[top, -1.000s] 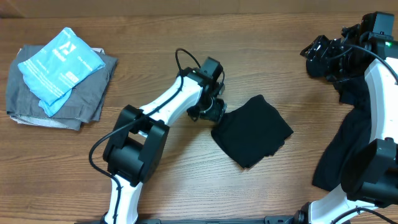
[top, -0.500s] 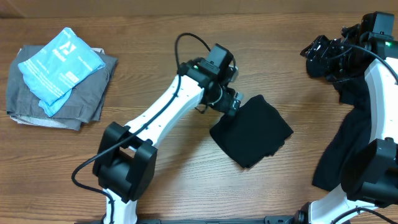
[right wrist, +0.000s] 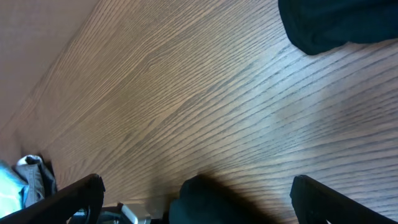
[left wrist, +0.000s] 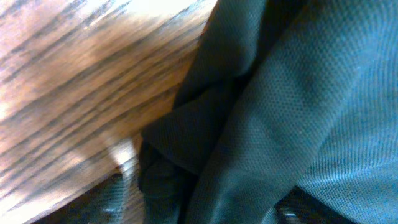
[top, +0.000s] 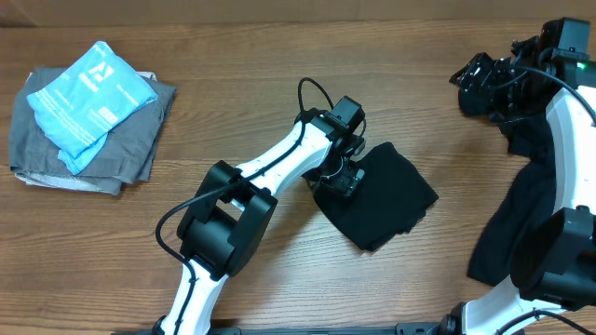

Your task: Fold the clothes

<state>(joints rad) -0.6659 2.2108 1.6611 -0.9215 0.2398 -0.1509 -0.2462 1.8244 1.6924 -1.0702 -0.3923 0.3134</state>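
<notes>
Clothes (top: 386,195) are lying in three places on the wooden table (top: 279,74). A folded black piece (top: 396,186) is sitting near the middle, and a loose black heap (top: 507,223) is trailing along the right edge under the right arm.

The left gripper (top: 343,177) is pressing down at the left edge of the folded piece, right on its border. Its jaws are standing about three-quarters open.

The left wrist view is showing a fine, pitted knit in soft layered folds (left wrist: 298,93), lying against streaky brown wood grain.

The right gripper (right wrist: 199,186) is hanging at the far right with its fingers spread wide, gripping nothing.

At the far left, a light blue packet (top: 88,88) is resting on a grey folded garment (top: 130,149).
</notes>
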